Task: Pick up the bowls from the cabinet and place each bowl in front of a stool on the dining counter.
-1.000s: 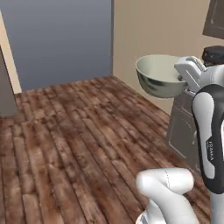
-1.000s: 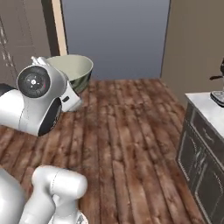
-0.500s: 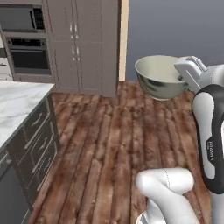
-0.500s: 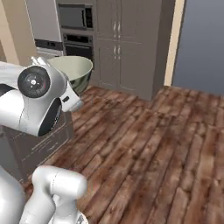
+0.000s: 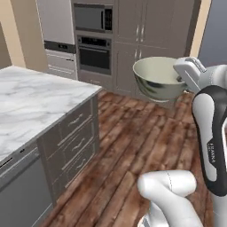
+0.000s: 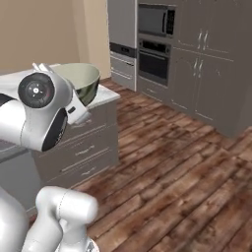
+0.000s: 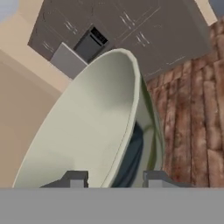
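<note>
Pale grey-green and glossy, the bowl [image 5: 158, 78] hangs in mid-air, pinched by its rim in the gripper [image 7: 114, 180]: one finger [image 7: 75, 179] sits on the cream inside, the other [image 7: 154, 178] on the shiny outer wall. In the left base view the white hand meets the bowl at its right edge, and the bowl is carried roughly upright, mouth up, high above the wood floor [image 5: 133, 146]. In the right base view the bowl [image 6: 79, 81] peeks out from behind the arm's round dark-capped joint.

Beside the robot, on its left, stands a counter [image 5: 31, 102] with a white marble top veined in grey, over grey drawers [image 5: 75, 137]. The bowl is not over it; it hovers above the floor, apart from the counter's edge.

Farther back, a wall of tall grey cabinets [image 5: 150, 31] holds a built-in microwave [image 5: 92, 17] with an oven [image 5: 94, 55] below it. Tan wall [image 6: 44, 29] runs behind the counter.
</note>
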Available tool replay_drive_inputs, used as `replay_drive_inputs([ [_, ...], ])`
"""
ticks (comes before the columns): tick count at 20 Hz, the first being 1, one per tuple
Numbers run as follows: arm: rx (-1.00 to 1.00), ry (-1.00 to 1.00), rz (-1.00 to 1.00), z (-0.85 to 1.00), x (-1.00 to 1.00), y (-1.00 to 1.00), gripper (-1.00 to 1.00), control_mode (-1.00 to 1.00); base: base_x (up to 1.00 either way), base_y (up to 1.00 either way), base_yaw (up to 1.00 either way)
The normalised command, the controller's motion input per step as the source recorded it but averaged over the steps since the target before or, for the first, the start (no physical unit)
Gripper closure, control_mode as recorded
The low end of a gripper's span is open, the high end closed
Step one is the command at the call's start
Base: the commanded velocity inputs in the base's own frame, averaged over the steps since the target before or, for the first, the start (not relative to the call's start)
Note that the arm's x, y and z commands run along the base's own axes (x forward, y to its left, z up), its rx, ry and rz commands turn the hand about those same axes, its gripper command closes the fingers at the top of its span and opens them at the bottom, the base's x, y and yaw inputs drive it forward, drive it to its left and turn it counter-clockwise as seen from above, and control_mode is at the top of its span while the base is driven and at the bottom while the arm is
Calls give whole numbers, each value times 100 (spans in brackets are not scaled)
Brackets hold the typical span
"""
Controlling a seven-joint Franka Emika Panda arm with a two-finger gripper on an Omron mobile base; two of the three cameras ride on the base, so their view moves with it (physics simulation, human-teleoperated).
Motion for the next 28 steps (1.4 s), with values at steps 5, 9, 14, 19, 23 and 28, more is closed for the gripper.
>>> replay_drive_inputs([
  [5,0,0,0,0,0,0,100,100,86,-100,31],
  [9,0,0,0,0,0,0,100,100,91,-100,29],
  [14,0,0,0,0,0,0,100,100,90,-100,25],
  [19,0,0,0,0,0,0,100,100,82,-100,18],
  [23,0,0,0,0,0,0,100,100,84,-100,17],
  [28,0,0,0,0,0,0,100,100,100,-98,14],
])
